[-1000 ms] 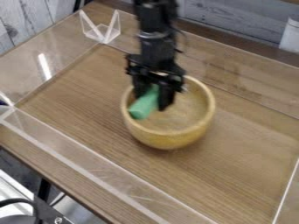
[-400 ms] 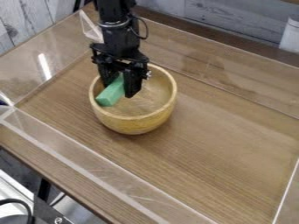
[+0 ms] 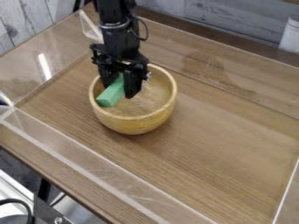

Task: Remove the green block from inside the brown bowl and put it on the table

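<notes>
You see the gripper (image 3: 121, 85) pointing down into the brown bowl (image 3: 135, 118), clamped on the green block (image 3: 112, 93), which tilts inside it; the bowl sits on the table (image 3: 222, 157).

The robot's slim black arm (image 3: 114, 16) is built of dark, stacked segments, narrow at the top of the frame and thickening into a blocky black wrist housing. Below the housing sits the black pincer (image 3: 121, 84), a wider boxy piece with two straight dark fingers (image 3: 135, 83) hanging from it. The whole body looks matte black; a black cable loops out at the side of the wrist housing.
</notes>
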You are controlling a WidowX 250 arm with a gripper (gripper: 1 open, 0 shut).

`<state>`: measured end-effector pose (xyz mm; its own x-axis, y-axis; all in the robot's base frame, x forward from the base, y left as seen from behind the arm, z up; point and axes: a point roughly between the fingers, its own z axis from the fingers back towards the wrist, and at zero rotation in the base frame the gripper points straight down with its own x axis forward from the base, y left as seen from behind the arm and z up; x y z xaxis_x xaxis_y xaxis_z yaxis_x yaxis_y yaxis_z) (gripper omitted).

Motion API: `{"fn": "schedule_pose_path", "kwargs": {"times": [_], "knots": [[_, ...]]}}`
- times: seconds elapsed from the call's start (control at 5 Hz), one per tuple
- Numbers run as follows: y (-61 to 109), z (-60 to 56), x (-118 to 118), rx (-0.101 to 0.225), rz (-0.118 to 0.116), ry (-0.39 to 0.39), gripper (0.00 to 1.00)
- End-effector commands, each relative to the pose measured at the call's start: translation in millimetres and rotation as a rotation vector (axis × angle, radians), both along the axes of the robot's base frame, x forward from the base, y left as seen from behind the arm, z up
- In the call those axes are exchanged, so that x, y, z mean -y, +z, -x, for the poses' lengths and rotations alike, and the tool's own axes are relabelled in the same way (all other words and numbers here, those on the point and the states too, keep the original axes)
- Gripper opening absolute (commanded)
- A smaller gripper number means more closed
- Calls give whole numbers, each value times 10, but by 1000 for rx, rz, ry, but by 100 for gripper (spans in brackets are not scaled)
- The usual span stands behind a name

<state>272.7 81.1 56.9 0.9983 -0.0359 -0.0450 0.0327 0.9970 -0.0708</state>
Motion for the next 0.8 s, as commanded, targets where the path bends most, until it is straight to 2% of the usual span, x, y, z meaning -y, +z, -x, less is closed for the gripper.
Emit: {"fn": "schedule_pose_path", "kwargs": {"times": [0.0, 0.6], "knots": [[100, -54, -1, 43, -17, -13, 0], [170, -103, 183, 62, -8, -54, 0]]}}
